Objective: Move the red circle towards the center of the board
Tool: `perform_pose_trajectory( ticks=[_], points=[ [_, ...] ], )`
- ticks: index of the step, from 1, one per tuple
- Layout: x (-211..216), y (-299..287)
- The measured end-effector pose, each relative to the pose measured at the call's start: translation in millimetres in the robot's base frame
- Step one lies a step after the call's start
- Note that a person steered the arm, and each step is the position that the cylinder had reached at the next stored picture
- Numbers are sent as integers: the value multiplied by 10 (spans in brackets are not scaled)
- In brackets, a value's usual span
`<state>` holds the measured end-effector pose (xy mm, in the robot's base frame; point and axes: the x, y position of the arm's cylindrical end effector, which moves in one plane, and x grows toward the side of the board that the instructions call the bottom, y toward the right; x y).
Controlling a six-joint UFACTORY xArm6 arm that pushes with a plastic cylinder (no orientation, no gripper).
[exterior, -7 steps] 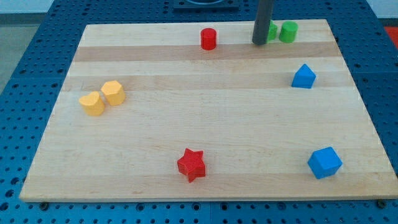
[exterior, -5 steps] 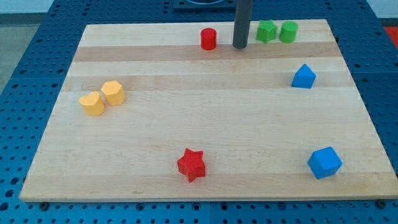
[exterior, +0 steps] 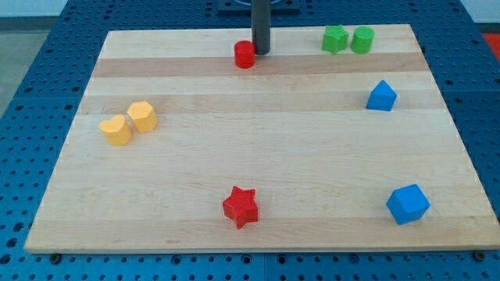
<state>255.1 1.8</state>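
The red circle (exterior: 244, 55) is a short red cylinder near the top edge of the wooden board (exterior: 258, 195), a little left of the middle. My tip (exterior: 260, 51) stands right against its upper right side, touching it. The dark rod rises straight up out of the view's top.
Two green blocks (exterior: 348, 39) sit side by side at the top right. A blue house-shaped block (exterior: 381, 96) is at the right, a blue cube-like block (exterior: 408, 204) at the bottom right. A red star (exterior: 241, 206) is at the bottom centre. Two yellow blocks (exterior: 129, 122) touch at the left.
My tip has swept left along the top edge from beside the green blocks to the red circle. The red circle has shifted left and slightly down.
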Motion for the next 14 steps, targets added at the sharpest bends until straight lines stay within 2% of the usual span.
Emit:
perform_pose_trajectory(
  ticks=[2,4,5,7,8,10,11,14],
  points=[
    [-216,-143],
    [-118,-177],
    [135,-177],
    [1204,-292],
    [1255,-294],
    [107,-378],
    [-120,-683],
    [204,-753]
  ],
)
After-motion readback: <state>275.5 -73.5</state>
